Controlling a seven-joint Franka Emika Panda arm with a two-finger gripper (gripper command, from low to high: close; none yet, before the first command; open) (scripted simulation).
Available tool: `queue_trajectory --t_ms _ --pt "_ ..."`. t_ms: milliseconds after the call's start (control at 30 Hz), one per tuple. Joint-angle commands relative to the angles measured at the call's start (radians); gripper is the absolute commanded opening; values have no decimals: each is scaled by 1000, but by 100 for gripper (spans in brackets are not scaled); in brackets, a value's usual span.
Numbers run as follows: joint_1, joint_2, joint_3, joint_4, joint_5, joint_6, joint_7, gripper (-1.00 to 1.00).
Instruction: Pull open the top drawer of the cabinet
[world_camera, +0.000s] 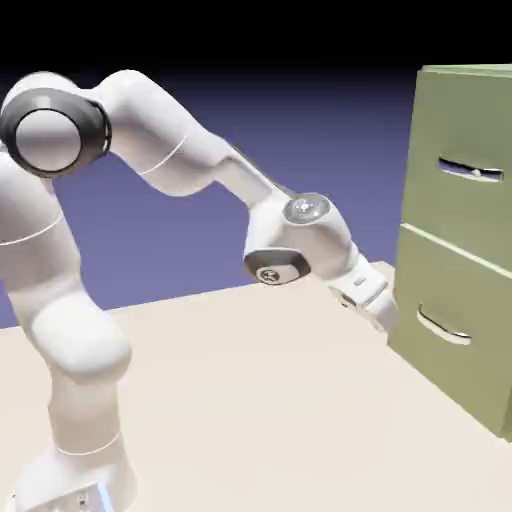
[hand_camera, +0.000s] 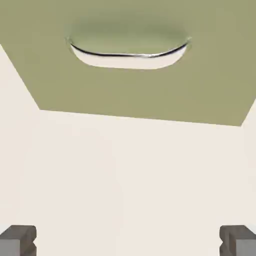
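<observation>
Exterior view: cabinet (world_camera: 465, 240) at 3 o'clock; top drawer (world_camera: 468, 160) shut, handle untouched. Gripper (world_camera: 385, 312) wide, empty, low beside lower drawer (hand_camera: 140, 75). Pull entirely outstanding.

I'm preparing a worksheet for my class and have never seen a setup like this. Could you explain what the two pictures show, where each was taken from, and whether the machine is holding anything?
Both pictures are computer-rendered, not photographs. The white machine is a robot arm with several joints, standing on a pale table. The exterior view is taken from a fixed camera beside it. On the right stands an olive-green cabinet with two drawers: the top drawer has a curved silver handle, and the lower drawer has a curved handle.

The hand view comes from a camera on the arm's hand, looking along the claw. Its two grey fingertips sit at the bottom corners, far apart, so the claw is open and holds nothing. Ahead is the lower drawer's front with its curved handle. The claw has not yet touched the cabinet.
</observation>
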Motion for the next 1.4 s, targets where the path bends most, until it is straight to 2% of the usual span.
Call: queue_trajectory --t_ms 0,1367 --pt "19 21 -24 12 36 -6 -44 0" --pt "799 883 -989 486 1500 -261 -1827 0"
